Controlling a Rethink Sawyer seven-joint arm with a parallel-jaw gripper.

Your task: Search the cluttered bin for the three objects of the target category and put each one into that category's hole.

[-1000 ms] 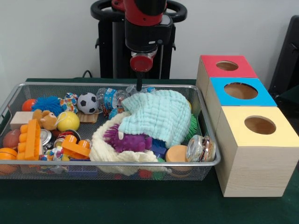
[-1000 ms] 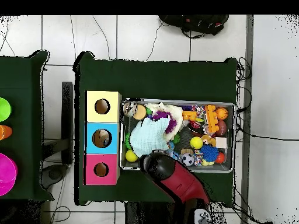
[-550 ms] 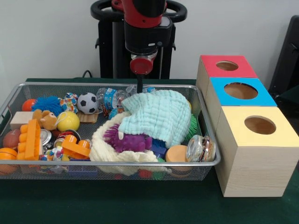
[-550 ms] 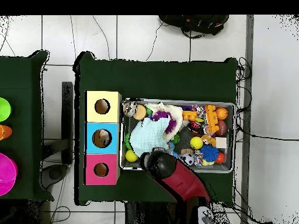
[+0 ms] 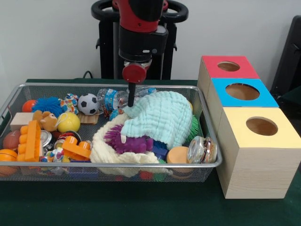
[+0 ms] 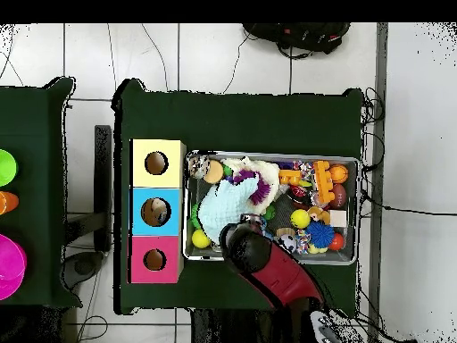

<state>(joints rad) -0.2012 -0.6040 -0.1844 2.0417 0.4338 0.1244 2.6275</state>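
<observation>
While the pincer is hanging right at the mint cloth's back edge in the mesh bin, I honestly can't tell if it's apart or together. Looks like it's searching: the targets are probably lying buried, so the next move is likely pulling that cloth aside.

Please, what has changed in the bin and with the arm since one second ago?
The gripper has moved left in the front view and come lower, down to the edge of the light green cloth. It has taken hold of nothing visible. The toys, the mesh bin and the three boxes stayed as they were.
</observation>
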